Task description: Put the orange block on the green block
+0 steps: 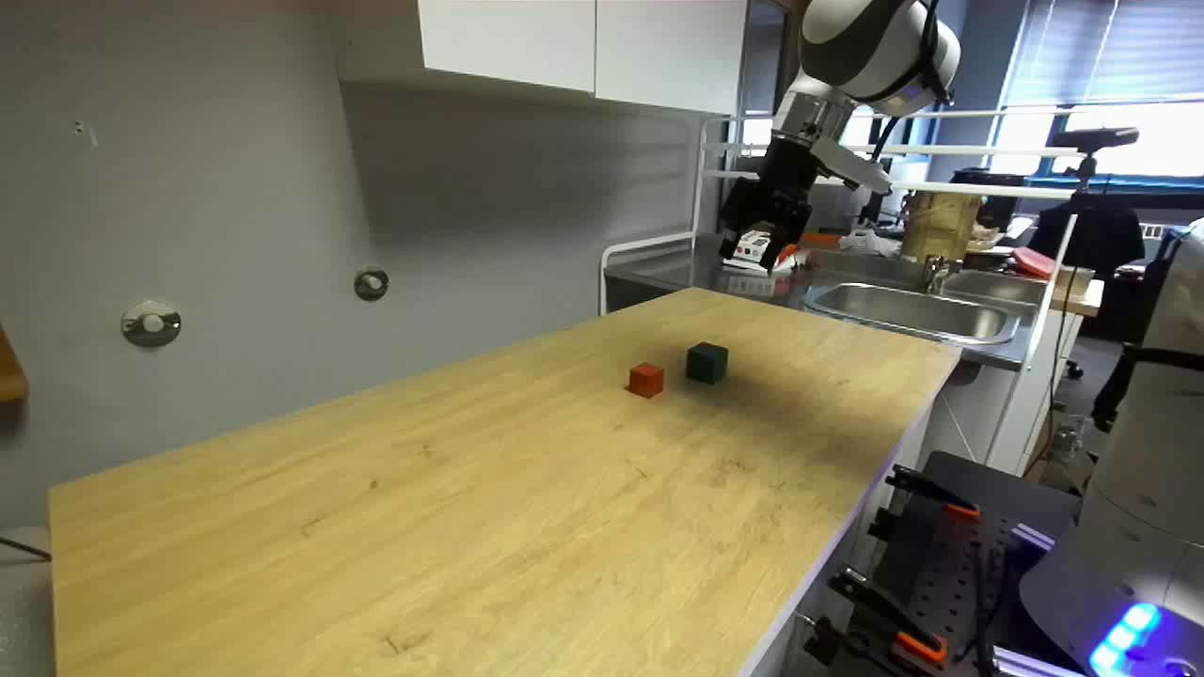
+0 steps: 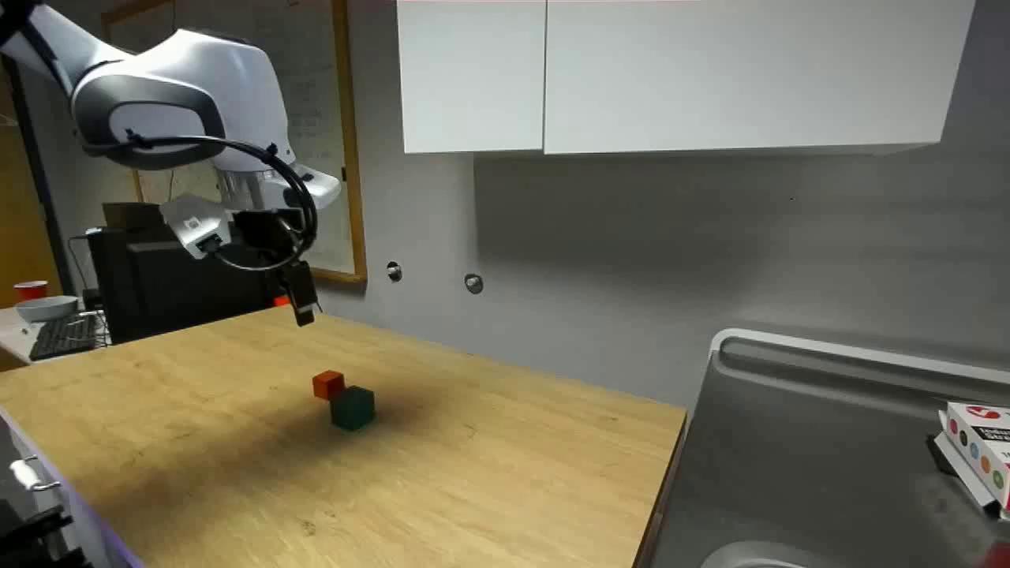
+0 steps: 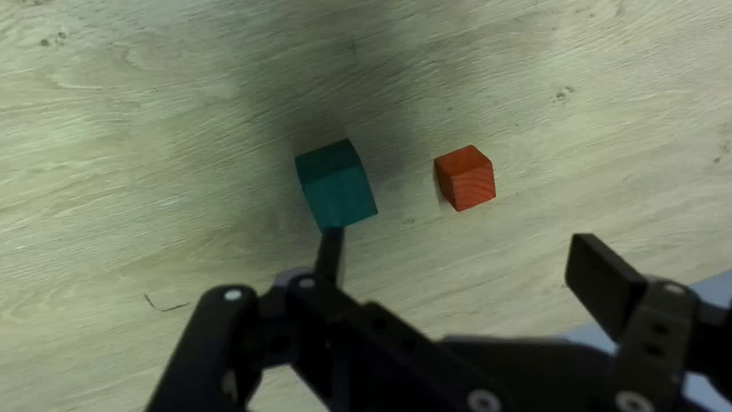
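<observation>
Grey wall [image 2: 631,315] and white cabinets [image 2: 710,79] back a pale wooden tabletop [image 1: 423,508], which in an exterior view ends at a dark counter [image 2: 757,450]; a box [image 2: 978,450] with coloured dots lies there. In an exterior view a metal sink [image 1: 917,312] shows beside the far end of the wood.

On the tabletop rest the orange block [image 3: 470,180] and the green block [image 3: 341,191], just beside each other but apart, a strip of wood between them in the wrist view. Soft shadow spreads over the wood around them, darkest near the green block.

Above the tabletop hangs the gripper [image 3: 457,237], at the end of the arm [image 2: 181,102], its two fingers [image 3: 603,280] standing well apart. In the wrist view the orange block lies beyond the gap between the fingertips, nearly in line with its middle and fully in sight. The green block lies beyond the finger on the picture's left, whose tip hides a little of that block's lower corner. Both exterior views show the gripper higher than the two blocks and well apart from them. Curved grain marks one face of the orange block.
</observation>
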`<state>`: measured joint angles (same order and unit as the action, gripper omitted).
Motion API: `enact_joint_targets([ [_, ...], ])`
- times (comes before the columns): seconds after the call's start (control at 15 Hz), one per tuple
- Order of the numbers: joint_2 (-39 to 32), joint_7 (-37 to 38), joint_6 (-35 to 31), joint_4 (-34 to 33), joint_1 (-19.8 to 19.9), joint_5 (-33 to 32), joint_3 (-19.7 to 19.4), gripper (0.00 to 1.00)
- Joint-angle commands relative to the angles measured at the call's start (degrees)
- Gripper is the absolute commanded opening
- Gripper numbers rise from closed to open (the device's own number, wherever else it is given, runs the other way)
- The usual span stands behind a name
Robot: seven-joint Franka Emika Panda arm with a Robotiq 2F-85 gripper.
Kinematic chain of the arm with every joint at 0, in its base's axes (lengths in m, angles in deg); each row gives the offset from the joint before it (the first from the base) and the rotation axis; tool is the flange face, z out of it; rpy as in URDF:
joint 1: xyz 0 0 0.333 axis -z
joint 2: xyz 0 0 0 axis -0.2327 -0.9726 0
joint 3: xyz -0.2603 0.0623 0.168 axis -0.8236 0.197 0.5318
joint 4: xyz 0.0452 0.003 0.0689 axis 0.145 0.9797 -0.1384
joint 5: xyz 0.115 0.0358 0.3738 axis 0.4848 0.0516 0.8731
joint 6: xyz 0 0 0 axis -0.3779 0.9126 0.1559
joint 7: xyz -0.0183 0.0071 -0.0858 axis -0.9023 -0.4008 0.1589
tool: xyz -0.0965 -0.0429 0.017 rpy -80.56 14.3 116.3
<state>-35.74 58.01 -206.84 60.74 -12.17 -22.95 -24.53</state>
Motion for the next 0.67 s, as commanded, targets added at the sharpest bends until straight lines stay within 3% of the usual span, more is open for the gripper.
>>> enact_joint_targets([
  [0.0, -0.16, -0.51, 0.2, -0.1, 1.37, 0.7, 1.33, 1.0],
  [0.6, -0.69, 0.26, -0.09, -0.42, 1.53, 0.41, 1.61, 1.0],
])
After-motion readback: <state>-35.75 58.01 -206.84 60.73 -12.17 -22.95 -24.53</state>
